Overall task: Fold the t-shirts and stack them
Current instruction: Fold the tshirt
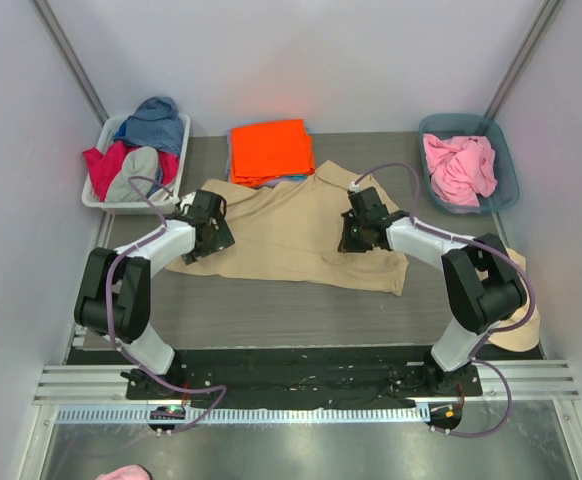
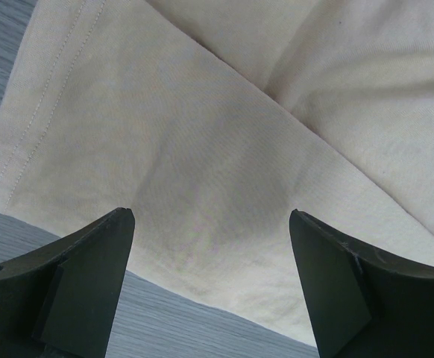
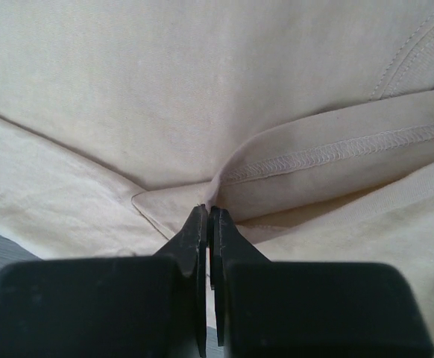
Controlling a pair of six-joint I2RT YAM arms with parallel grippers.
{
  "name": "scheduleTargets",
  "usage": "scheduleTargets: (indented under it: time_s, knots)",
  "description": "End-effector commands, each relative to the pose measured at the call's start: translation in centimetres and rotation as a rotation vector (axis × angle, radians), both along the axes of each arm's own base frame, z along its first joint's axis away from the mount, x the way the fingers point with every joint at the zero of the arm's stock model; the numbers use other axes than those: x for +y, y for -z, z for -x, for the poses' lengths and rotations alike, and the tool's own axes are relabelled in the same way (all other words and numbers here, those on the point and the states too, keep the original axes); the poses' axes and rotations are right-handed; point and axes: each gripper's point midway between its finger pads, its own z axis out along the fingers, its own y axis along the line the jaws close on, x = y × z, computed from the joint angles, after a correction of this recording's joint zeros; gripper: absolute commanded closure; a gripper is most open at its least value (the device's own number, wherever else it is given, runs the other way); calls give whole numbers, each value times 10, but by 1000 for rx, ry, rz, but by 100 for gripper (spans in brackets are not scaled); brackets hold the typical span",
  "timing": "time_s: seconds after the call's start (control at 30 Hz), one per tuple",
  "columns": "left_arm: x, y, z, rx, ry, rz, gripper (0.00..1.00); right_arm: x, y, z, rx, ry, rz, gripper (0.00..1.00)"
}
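A tan short-sleeved t-shirt [image 1: 291,230] lies spread on the grey table. My left gripper [image 1: 211,232] hovers open over its left edge; the left wrist view shows the cloth [image 2: 202,134] between the spread fingers [image 2: 90,276]. My right gripper [image 1: 354,236] is shut on a fold of the tan shirt [image 3: 291,164] near its right side, with a stitched hem rising from the tips. A folded bright orange t-shirt [image 1: 269,150] tops a stack at the back middle. A pink t-shirt [image 1: 459,168] lies crumpled in the right bin.
A white bin [image 1: 96,195] at the back left holds blue, red and grey clothes. A teal bin [image 1: 506,160] stands at the back right. A tan cloth [image 1: 521,320] lies by the right arm's base. Grey walls enclose the table.
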Motion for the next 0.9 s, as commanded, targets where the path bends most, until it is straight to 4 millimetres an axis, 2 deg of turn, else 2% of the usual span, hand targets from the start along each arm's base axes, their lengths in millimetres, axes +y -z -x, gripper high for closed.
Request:
scheduleTargets:
  time_s: [0.0, 0.37, 0.8, 0.87]
  knots:
    - [-2, 1, -6, -18, 5, 3, 10, 4, -30, -16, -99, 3, -33, 99]
    - [-2, 1, -5, -14, 4, -1, 10, 14, -36, -45, -131, 13, -30, 99]
    - [0, 2, -4, -10, 3, -8, 10, 23, -37, -67, -151, 17, -23, 99]
    - [0, 2, -5, -11, 3, -8, 10, 18, -38, -73, -167, 41, 0, 99]
